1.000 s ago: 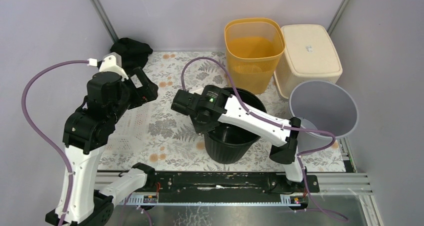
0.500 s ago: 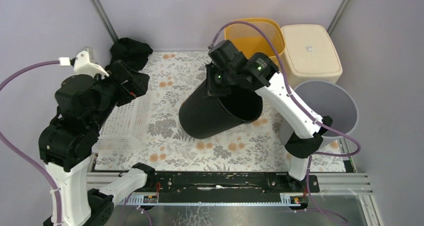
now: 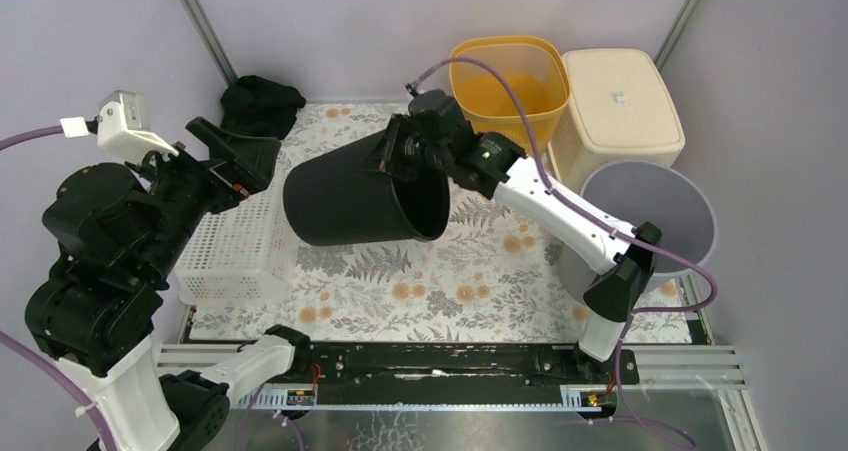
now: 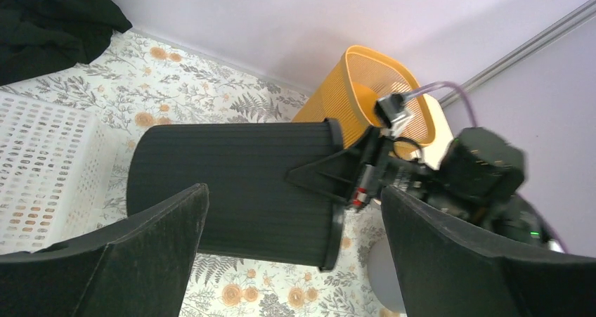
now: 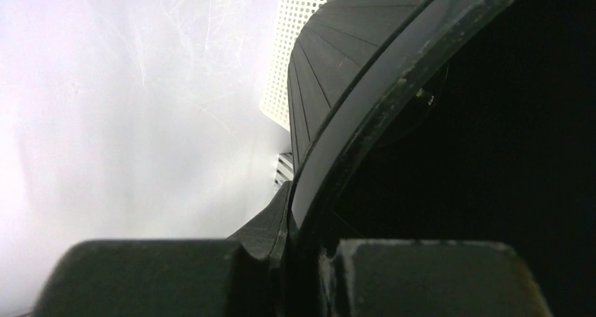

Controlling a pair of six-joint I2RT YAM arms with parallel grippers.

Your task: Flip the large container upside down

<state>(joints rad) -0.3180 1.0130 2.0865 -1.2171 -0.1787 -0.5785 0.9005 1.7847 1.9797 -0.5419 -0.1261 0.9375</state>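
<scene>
Lab test cell: plain walls (image 3: 400,21), aluminium rail (image 3: 450,363).

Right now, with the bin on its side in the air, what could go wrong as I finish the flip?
The right gripper pinches the black bin at one spot on its rim, and the bin hangs sideways: it could twist or slip free. The bin's base points toward the open left gripper and the white basket: swinging further could knock either.
</scene>
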